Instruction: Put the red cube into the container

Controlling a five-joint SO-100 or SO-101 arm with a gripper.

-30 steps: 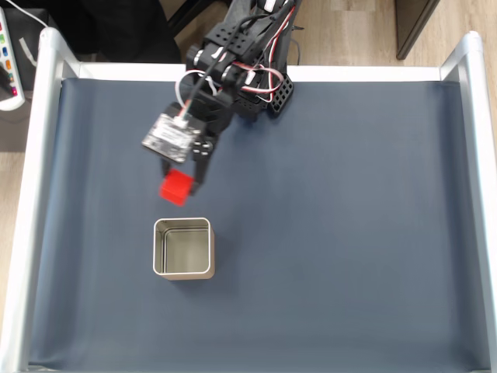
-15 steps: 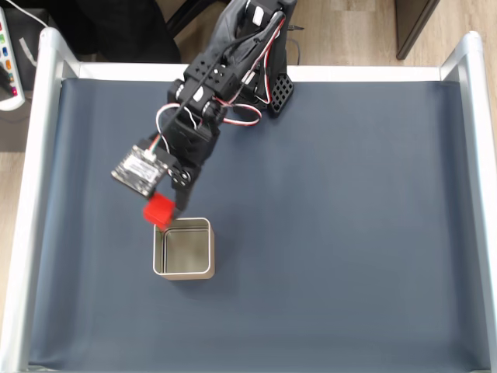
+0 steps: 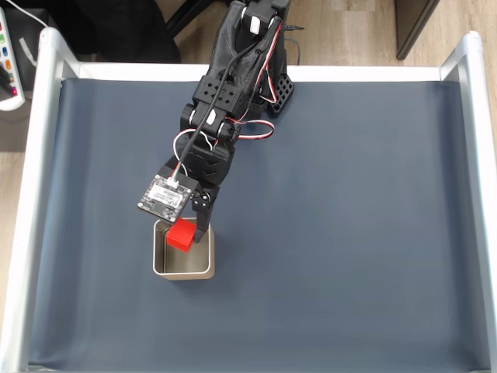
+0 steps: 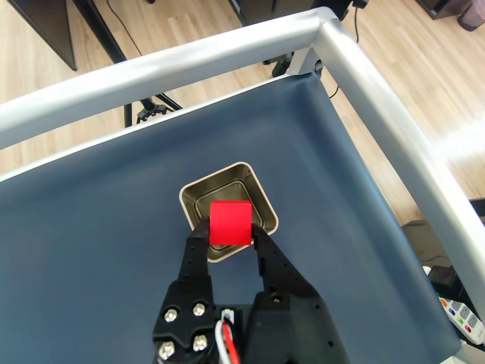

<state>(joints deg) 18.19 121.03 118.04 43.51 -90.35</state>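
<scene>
Item: the red cube (image 3: pixel 183 234), small and bright, plain faces. Held between the two black fingers of the gripper (image 4: pixel 229 230), which was clamped on it from either side; the wrist view showed a finger (image 4: pixel 198 241) pressed to each flank. The cube hung above the open mouth of the container (image 3: pixel 161 268), over the half nearer the arm's base, not yet resting on the tin's floor as far as could be judged.

Item: the container, square cream tin with a silvery inside, standing on the dark blue mat (image 3: pixel 349 233) toward the left edge in the fixed view and nearer the front edge than the back. Nothing else lay inside it.

Change noted: a second before, the cube was carried well short of the tin, toward the back edge; half a second before, it had reached the tin's near left corner, just outside the rim. At this moment it had crossed the rim and sat inside the tin's outline. The tin itself had not shifted.

Bearing on the task: carriage was effectively finished. What remained, by judgement, was to part the fingers and let the cube drop, perhaps after centring slightly, since it sat close to the near wall.
</scene>
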